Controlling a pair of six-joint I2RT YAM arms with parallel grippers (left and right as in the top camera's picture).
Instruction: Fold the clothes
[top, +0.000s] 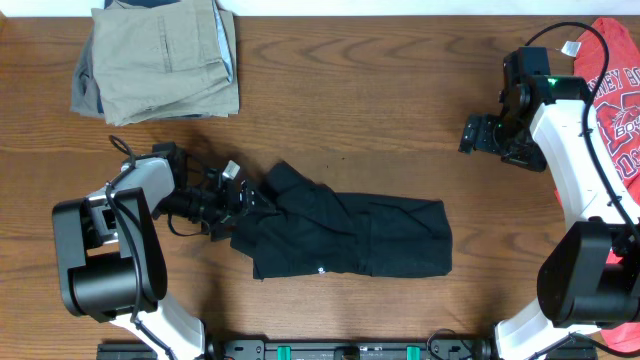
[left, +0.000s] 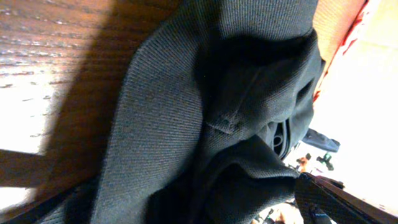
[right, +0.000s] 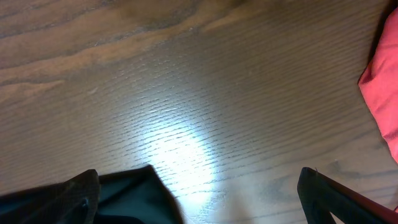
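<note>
The clothes, a black T-shirt (top: 350, 238), lie in a long folded strip across the middle of the table, with a small white logo on the front edge. My left gripper (top: 243, 198) is at the strip's bunched left end. In the left wrist view the black fabric (left: 186, 112) fills the middle of the frame and runs down between the wide-apart fingers (left: 329, 202), so that gripper (left: 186, 214) is open around the cloth. My right gripper (top: 476, 133) hovers far to the right over bare wood, open and holding nothing (right: 199, 208).
Folded khaki trousers (top: 160, 60) sit at the back left. A red T-shirt (top: 615, 100) lies at the right edge beside the right arm, its edge showing in the right wrist view (right: 382, 93). Bare wood (top: 380, 110) spans the back middle.
</note>
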